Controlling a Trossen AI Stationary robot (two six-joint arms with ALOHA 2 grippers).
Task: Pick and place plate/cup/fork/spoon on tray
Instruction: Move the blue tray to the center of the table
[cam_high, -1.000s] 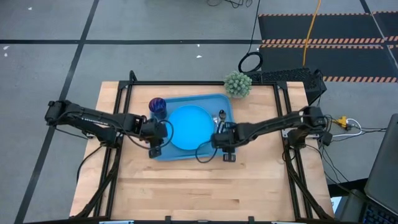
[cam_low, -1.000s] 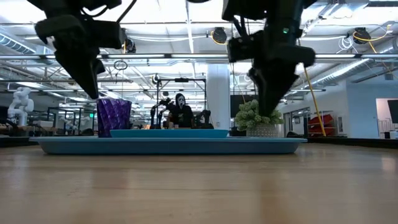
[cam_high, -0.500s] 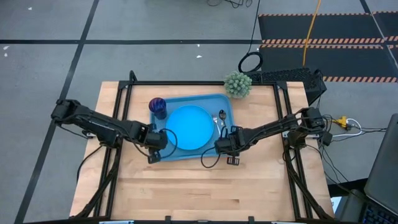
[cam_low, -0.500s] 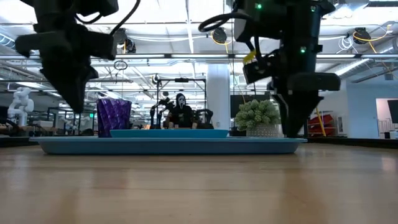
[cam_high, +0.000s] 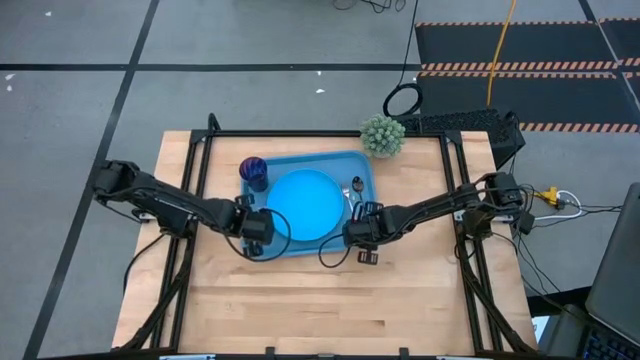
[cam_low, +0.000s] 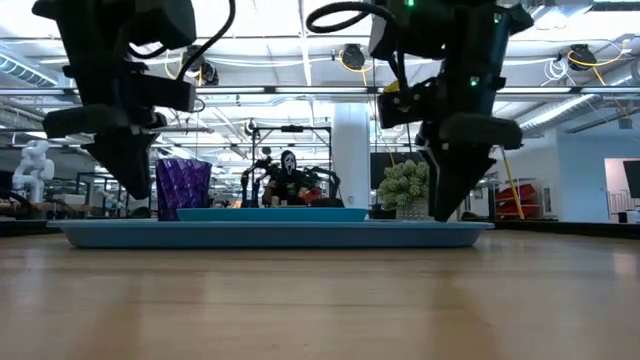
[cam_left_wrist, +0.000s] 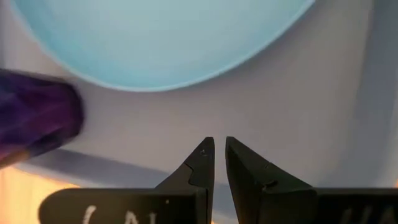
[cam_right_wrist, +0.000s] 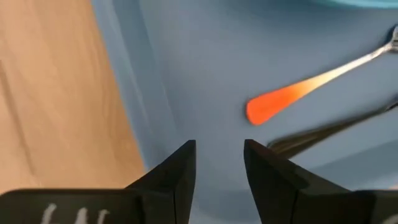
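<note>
- Tray (cam_high: 262, 245): large rectangular medium-blue tray with a raised rim, lying flat at the far middle of the tabletop (cam_high: 300, 310); it carries all four of the smaller items.
- Plate (cam_high: 304, 204): round, bright sky-blue, flat in the middle of the tray, filling most of its floor.
- Cup (cam_high: 254, 172): small dark purple-blue, upright in the tray's far left corner, just beside the plate; whether the two touch cannot be told.
- Fork (cam_right_wrist: 298, 94): orange handle and silver neck, lying on the tray floor along the tray's right side, between the plate and the right rim.
- Spoon (cam_high: 357, 185): dark grey metal, its bowl toward the tray's far right corner; its handle lies just beside the fork's handle.
- Left gripper (cam_high: 256, 237): above the tray's near left corner, empty; fingers (cam_left_wrist: 199, 165) drawn nearly together with a thin gap between the tips, touching nothing.
- Right gripper (cam_high: 360, 232): above the tray's near right corner, close to the fork's handle end, empty; fingers (cam_right_wrist: 177, 168) spread with a clear gap.
- Potted plant (cam_high: 382, 135): small green plant in a pale pot at the far edge of the tabletop, off the tray's far right corner.
- Masked figure (cam_low: 289, 172): in the room beyond the table, behind the tray.
</note>
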